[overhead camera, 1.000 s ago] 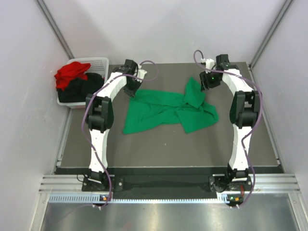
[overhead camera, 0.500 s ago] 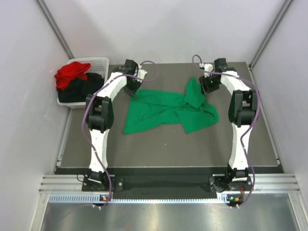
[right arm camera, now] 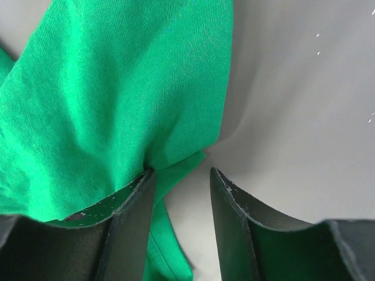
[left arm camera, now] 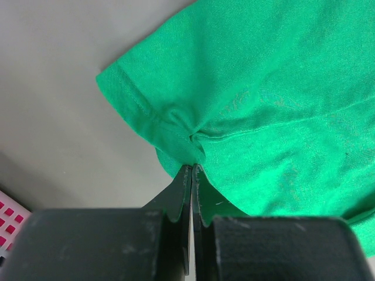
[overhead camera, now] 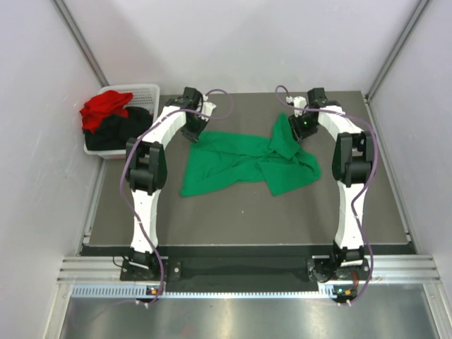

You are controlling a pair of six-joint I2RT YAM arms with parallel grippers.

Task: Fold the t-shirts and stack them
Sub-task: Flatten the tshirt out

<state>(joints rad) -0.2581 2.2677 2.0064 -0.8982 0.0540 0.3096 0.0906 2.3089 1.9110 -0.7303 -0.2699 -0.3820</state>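
Observation:
The bright green t-shirt (overhead camera: pixel 244 161) lies crumpled on the dark table. My left gripper (overhead camera: pixel 194 134) is shut on its far left edge; in the left wrist view the cloth (left arm camera: pixel 263 99) bunches where the closed tips (left arm camera: pixel 192 170) pinch its hem. My right gripper (overhead camera: pixel 296 131) is open at the shirt's far right part; in the right wrist view its left finger (right arm camera: pixel 132 205) rests against the green cloth (right arm camera: pixel 111 99), a strip of cloth lies between the fingers, and the right finger (right arm camera: pixel 231 205) is over bare table. The red t-shirt (overhead camera: pixel 104 107) and the black t-shirt (overhead camera: pixel 116 131) lie in the white basket (overhead camera: pixel 145 92).
The white basket stands at the table's far left corner. White walls close in on both sides and at the back. The table's near edge (overhead camera: pixel 247 244) runs in front of the arm bases.
My right gripper has moved a little left, closer over the shirt's far right part. The left gripper and the shirt have stayed where they were.

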